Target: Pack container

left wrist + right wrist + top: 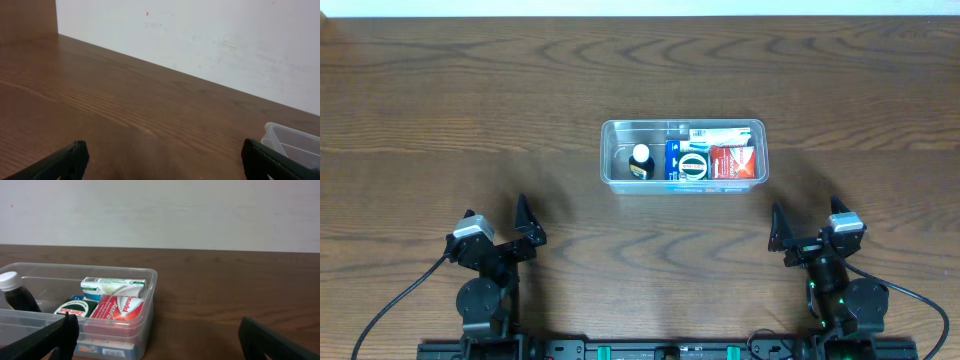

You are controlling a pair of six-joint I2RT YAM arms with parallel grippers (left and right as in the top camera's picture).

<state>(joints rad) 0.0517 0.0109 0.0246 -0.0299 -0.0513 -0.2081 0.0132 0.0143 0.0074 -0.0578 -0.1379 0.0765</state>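
The clear plastic container (617,178) sits at the table's middle. It holds a small dark bottle with a white cap (640,160), a round green tin (693,166), a red box (732,161), a white-green box (720,135) and a blue box (674,152). My left gripper (498,222) is open and empty at the front left, well short of the container; only the container's corner (292,142) shows in the left wrist view. My right gripper (807,222) is open and empty at the front right. The right wrist view shows the container (148,310) ahead to the left with the red box (119,308) and the tin (75,308) inside.
The brown wooden table (440,120) runs wide on all sides of the container. A white wall (160,210) stands behind the table's far edge. Cables (390,310) trail from both grippers.
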